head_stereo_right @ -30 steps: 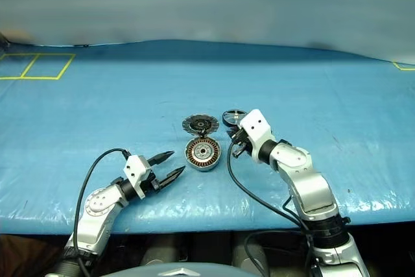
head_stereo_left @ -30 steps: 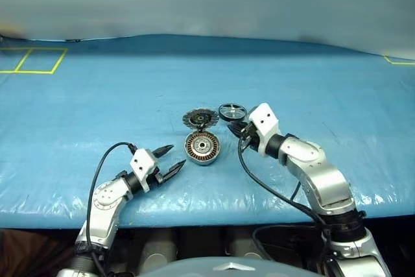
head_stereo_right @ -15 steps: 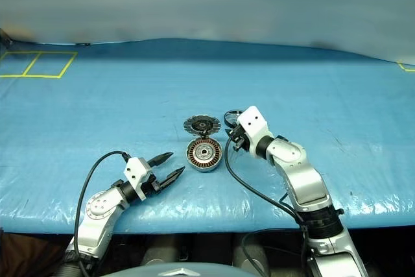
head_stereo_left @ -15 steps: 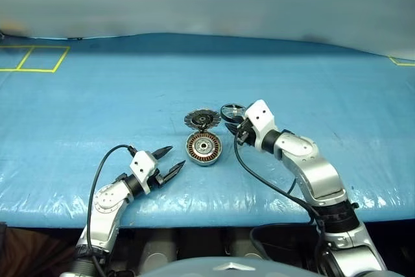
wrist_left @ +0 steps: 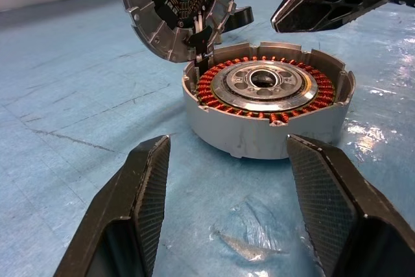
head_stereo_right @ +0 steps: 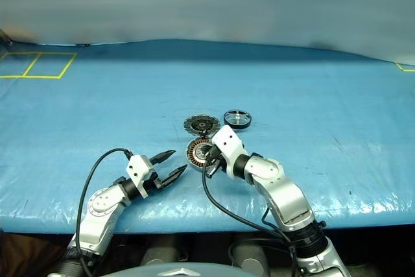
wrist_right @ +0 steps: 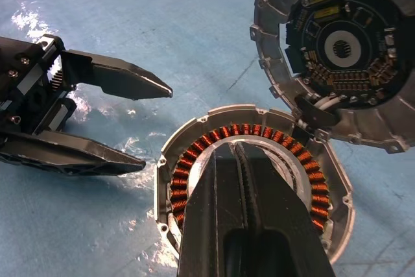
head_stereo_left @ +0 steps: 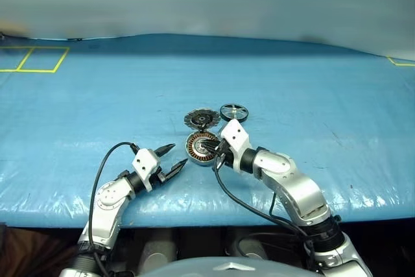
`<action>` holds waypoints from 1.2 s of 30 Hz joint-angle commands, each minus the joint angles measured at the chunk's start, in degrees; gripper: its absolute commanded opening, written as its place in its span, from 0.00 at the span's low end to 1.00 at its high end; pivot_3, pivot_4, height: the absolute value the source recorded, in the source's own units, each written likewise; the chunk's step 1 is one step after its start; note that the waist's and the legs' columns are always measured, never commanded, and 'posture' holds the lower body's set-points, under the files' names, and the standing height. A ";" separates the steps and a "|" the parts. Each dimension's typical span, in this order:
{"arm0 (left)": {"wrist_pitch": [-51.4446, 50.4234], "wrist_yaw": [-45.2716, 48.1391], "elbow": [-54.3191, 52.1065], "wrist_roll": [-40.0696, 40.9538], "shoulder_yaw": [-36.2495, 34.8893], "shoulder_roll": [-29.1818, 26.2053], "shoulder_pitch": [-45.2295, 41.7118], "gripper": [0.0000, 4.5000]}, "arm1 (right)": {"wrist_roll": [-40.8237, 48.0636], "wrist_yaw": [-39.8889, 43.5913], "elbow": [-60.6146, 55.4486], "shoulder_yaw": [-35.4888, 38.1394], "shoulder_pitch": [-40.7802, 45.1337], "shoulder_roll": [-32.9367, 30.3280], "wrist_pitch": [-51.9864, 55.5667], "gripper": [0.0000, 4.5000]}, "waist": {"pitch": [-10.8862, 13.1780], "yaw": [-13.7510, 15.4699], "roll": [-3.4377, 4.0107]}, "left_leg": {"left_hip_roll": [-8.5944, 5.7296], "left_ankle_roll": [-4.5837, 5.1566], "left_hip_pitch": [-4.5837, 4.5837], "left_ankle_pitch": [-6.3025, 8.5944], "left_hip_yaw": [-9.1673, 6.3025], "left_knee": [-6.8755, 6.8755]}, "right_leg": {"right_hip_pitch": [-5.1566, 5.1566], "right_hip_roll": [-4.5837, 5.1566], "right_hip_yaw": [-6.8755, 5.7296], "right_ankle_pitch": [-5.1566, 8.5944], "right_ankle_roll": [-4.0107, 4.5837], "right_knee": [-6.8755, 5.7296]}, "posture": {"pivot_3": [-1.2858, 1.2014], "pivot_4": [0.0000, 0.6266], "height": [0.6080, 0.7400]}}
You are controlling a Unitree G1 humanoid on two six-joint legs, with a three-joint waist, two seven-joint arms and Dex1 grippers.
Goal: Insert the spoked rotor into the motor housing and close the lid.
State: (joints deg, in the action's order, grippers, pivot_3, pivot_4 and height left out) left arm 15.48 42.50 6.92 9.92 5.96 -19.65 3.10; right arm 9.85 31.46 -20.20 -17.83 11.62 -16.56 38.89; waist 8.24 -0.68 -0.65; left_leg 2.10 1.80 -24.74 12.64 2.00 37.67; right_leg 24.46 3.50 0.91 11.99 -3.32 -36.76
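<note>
The motor housing (head_stereo_left: 200,148), a silver rim around copper windings, lies open on the blue table. Its lid (head_stereo_left: 200,119) stands tilted up on the hinge at the far edge. Farther back and to the right, the spoked rotor (head_stereo_left: 234,112) lies flat on the table with nothing touching it. My right gripper (wrist_right: 236,150) hangs over the housing (wrist_right: 170,160) with its fingers shut and empty, pointing at the pale centre. Nearer and to the left of the housing (wrist_left: 259,128), my left gripper (head_stereo_left: 170,159) stands open, and its two fingers (wrist_left: 139,205) frame the housing.
The blue plastic sheet (head_stereo_left: 311,95) covers the whole table and is wrinkled and shiny near the front edge. Yellow tape squares (head_stereo_left: 32,60) mark the far left corner, and another yellow mark (head_stereo_left: 399,61) is at the far right.
My right gripper swung left and nearer from beside the spoked rotor to above the housing and shut its fingers. The rotor stayed on the table. The left gripper has not moved.
</note>
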 commanded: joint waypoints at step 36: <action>0.57 -0.37 -1.87 0.12 0.75 0.50 1.06 0.67 | -1.72 -0.17 -0.85 1.41 0.40 0.59 -5.88 0.01 | -0.05 0.02 -0.02 | 0.03 -0.01 0.00 0.01 0.01 0.01 | -0.02 -0.01 0.00 0.00 0.00 -0.03 | 0.52 0.24 1.00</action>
State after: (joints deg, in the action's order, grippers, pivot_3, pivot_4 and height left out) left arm 15.36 41.95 6.60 9.86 6.32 -19.34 4.37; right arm 5.42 30.61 -15.63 -19.12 11.57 -16.25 33.08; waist 8.19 -0.66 -0.67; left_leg 2.13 1.80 -24.79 12.64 2.02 37.67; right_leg 24.41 3.49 0.92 11.99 -3.32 -36.79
